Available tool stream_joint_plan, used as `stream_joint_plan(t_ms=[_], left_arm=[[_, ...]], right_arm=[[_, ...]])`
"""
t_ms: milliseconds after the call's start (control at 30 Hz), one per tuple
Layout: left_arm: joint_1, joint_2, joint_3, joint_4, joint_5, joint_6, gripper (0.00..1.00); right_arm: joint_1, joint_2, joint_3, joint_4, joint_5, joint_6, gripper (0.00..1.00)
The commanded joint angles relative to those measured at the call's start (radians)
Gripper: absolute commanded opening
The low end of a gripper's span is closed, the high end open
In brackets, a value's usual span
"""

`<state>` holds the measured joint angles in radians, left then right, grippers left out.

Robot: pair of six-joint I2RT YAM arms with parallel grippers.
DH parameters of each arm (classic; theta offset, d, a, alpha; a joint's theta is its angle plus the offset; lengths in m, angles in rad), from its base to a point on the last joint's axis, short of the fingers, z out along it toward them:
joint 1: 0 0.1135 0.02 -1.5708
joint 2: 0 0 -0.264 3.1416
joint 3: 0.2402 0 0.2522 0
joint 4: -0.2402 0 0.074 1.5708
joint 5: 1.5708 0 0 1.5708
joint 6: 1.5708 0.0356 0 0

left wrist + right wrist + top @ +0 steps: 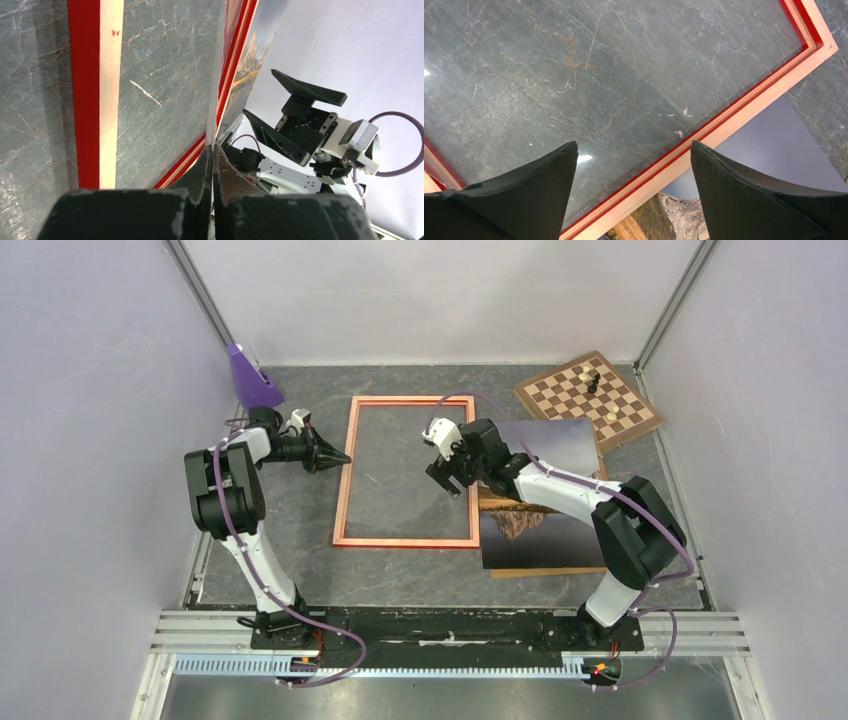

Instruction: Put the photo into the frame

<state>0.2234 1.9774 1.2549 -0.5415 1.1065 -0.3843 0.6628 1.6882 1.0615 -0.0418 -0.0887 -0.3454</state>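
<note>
The job looks barely begun. The frame (405,541) lies flat in the middle of the table, and only grey tabletop shows through its opening. The photo (540,540) lies picture-side up just to the right of it, alongside the frame's right rail and partly hidden under the right arm. Nothing has hold of it. The right claw (445,483) hangs over that right rail with its fingers spread wide and nothing between them. The left claw (340,457) is closed tight on the edge of a clear sheet, its tip at the frame's left rail; whether it touches the rail I cannot tell. Left to do: grasp the photo, carry it left and lay it squarely inside the frame. The chessboard (588,398) in the far right corner plays no part.
</note>
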Motion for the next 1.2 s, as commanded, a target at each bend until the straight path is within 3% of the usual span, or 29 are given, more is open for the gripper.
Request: stream_joint_plan(t_ms=[0,600,1167], left_arm=[[0.008,-0.001,-0.012,0.05,0.057,-0.093,0.02],[0.01,-0.014,-0.029,0.111,0.085,-0.157,0.02],[0.008,-0.022,-0.036,0.167,0.102,-0.153,0.02]], right_arm=[[-0.004,-0.04,-0.011,0.06,0.004,-0.011,0.87],[-0.008,-0.056,-0.023,0.071,0.024,-0.01,0.87],[-0.213,-0.142,-0.042,0.113,-0.032,0.181,0.87]])
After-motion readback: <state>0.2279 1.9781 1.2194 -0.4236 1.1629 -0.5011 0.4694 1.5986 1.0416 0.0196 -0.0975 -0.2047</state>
